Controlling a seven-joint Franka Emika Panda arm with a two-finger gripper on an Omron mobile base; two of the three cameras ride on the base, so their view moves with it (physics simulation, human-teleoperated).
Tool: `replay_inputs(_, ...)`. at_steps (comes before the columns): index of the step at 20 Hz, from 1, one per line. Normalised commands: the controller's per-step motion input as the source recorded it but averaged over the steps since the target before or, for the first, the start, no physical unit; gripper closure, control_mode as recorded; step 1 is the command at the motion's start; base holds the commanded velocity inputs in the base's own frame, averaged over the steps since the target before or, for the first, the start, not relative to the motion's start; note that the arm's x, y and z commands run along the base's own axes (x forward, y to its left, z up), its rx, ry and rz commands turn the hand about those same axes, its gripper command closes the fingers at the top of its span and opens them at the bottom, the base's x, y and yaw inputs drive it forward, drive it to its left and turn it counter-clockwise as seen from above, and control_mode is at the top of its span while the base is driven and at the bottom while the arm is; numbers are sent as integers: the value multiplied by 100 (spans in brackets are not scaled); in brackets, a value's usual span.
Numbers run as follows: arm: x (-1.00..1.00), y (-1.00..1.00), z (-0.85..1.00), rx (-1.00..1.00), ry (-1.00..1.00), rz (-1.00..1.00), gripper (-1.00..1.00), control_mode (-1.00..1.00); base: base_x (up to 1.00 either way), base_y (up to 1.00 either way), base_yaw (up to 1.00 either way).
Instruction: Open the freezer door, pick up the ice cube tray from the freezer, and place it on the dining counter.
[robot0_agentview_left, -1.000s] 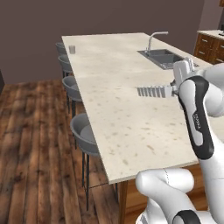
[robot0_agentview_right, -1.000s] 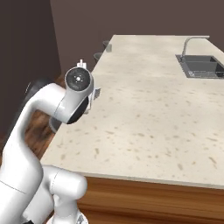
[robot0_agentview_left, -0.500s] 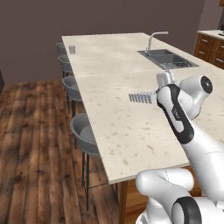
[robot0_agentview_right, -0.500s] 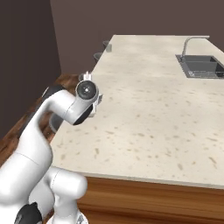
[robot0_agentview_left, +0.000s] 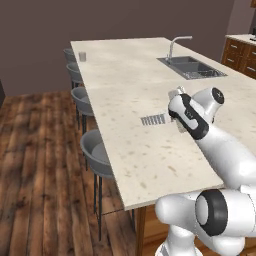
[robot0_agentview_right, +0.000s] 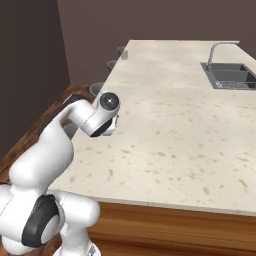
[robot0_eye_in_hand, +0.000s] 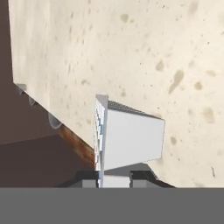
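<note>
Change: since a second ago the arm has swung down and toward the stools side, carrying the tray lower over the counter; half a second ago it was already partway there.
Gripper: the gripper (robot0_agentview_left: 170, 118) is clamped on the tray (robot0_agentview_left: 153, 120), jaws drawn in tight on one short end.
Gripper, hand view: two dark tips at the bottom pinch the tray's near end (robot0_eye_in_hand: 114, 180); the tray (robot0_eye_in_hand: 127, 138) stretches straight away from them.
Tray: pale, ribbed with small compartments, sticking out ahead of the fingers toward the stools side, over the counter (robot0_agentview_left: 125, 75).
Tray height: it looks close to the stone, but I cannot tell from these views whether it touches.
Tray tilt: in the hand view it is seen edge-on, compartment side turned to one side, plain pale wall facing the camera.
Counter: beige speckled top under and all around the gripper (robot0_agentview_right: 170, 100); its edge lies to the left of the tray in the hand view (robot0_eye_in_hand: 65, 52).
Sink: steel sink (robot0_agentview_left: 192, 67) with its tap (robot0_agentview_left: 176, 45), well behind the gripper on the far side of the counter.
Stools: grey round stools (robot0_agentview_left: 96, 150) in a row past the counter edge, ahead of the tray tip.
Cup: a small cup (robot0_agentview_left: 82, 56) sits far off at the counter's far corner.
Right base view: the arm's wrist (robot0_agentview_right: 107, 112) hangs over the counter top.
</note>
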Motion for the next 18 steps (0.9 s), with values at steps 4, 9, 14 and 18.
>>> replay_inputs(4,53,4,-51,0,0,5,100,-100,0,0,0)
replay_inputs(9,40,7,-42,0,-8,4,100,-100,0,0,0)
replay_inputs(14,45,6,-37,0,-4,3,100,-100,0,0,0)
replay_inputs(18,43,8,-42,0,0,2,100,-100,0,0,0)
